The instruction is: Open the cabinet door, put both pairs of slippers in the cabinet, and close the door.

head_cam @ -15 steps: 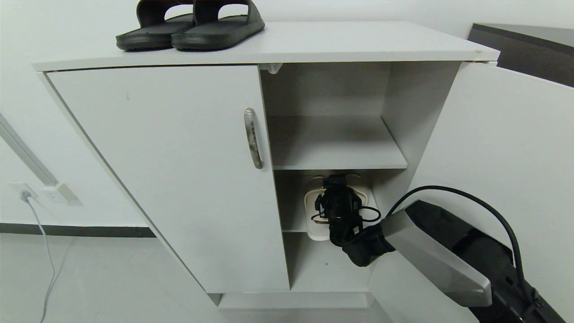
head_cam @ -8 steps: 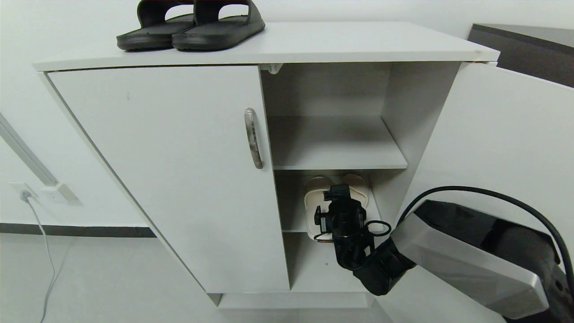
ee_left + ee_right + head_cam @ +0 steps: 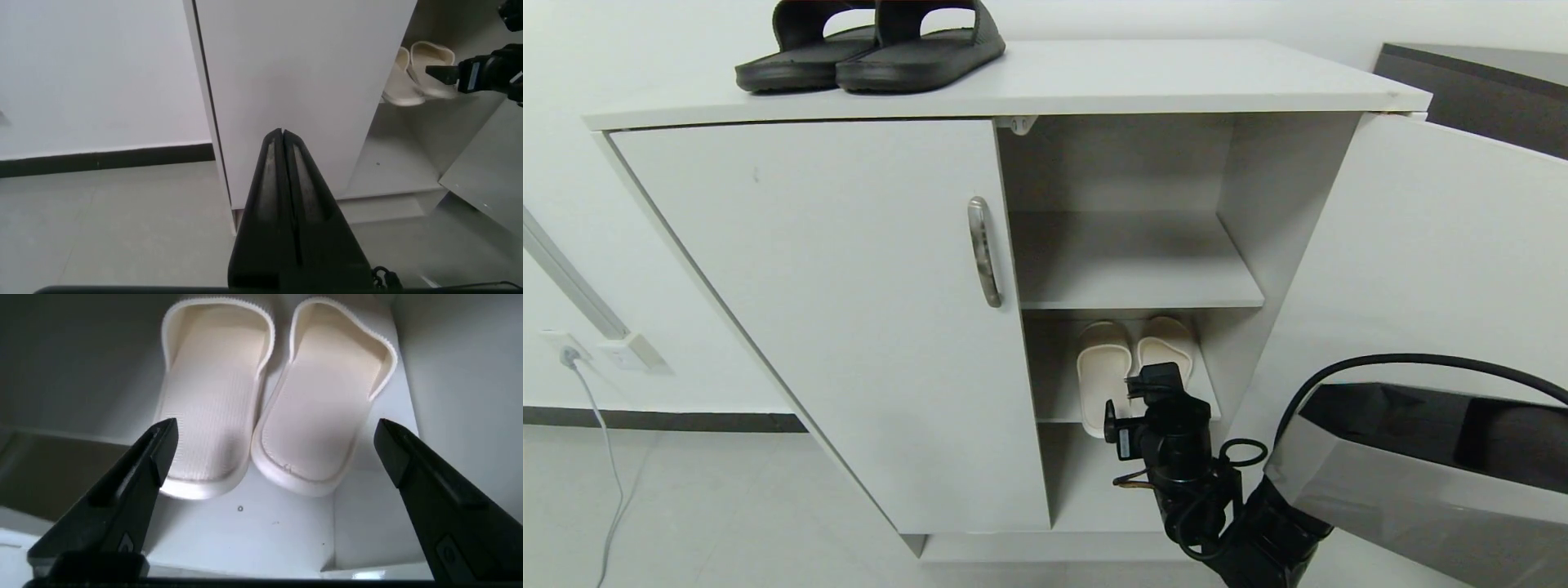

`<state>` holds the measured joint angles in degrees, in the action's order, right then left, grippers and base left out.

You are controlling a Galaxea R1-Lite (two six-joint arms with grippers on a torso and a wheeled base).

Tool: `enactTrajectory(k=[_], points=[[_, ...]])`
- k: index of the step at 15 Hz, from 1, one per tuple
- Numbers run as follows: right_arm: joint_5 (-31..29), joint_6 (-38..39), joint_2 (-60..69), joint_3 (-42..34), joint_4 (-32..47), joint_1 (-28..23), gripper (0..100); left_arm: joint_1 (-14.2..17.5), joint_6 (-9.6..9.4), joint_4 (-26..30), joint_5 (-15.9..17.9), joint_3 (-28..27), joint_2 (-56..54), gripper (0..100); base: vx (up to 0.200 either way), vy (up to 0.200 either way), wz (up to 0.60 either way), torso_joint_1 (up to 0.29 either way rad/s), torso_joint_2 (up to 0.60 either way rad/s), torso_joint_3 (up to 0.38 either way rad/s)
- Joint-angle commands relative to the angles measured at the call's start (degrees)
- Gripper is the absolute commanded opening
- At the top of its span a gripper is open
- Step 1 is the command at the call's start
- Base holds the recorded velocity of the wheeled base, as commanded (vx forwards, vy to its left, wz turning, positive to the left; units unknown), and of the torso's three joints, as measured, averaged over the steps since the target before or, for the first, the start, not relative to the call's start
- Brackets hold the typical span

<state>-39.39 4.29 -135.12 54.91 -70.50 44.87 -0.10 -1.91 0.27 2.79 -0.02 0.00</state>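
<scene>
A: Where does each pair lie?
B: The cream pair [image 3: 1104,369] lies on the cabinet's [image 3: 809,286] lower shelf [image 3: 1054,400], the black pair [image 3: 874,51] on its top. The right fingers [image 3: 131,490] are spread and empty, the left fingers [image 3: 270,180] pressed together. Grey floor [image 3: 686,506], white wall [image 3: 572,204].

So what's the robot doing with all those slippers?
The robot is tidying slippers into the white cabinet. The right door is open, and the cream slippers already sit side by side on the middle shelf. The right claw hangs open just in front of them, holding nothing. The black slippers are on top of the cabinet, not yet put away. The left claw is shut and empty, low down before the closed left door.
</scene>
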Motion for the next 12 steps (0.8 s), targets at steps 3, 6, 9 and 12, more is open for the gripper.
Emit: enactTrajectory(k=[3,6,9,12], points=[[0.0,0.0,0.4,-0.4,-0.1,0.7,100,0.0,0.07,0.0,0.0,0.0,0.1,0,-0.133,0.000,0.00,0.005,0.00,0.003],[0.0,-0.1,0.4,-0.5,-0.1,1.1,100,0.0,0.07,0.0,0.0,0.0,0.1,0,-0.200,0.000,0.00,0.009,0.00,0.001],[0.3,-0.1,0.4,-0.5,0.0,1.1,100,0.0,0.07,0.0,-0.1,-0.1,0.1,0,-0.067,0.000,0.00,-0.001,0.00,-0.001],[0.3,-0.1,0.5,-0.6,-0.1,1.1,100,0.0,0.07,0.0,-0.1,-0.1,0.1,0,0.000,0.000,0.00,0.000,0.00,0.000]])
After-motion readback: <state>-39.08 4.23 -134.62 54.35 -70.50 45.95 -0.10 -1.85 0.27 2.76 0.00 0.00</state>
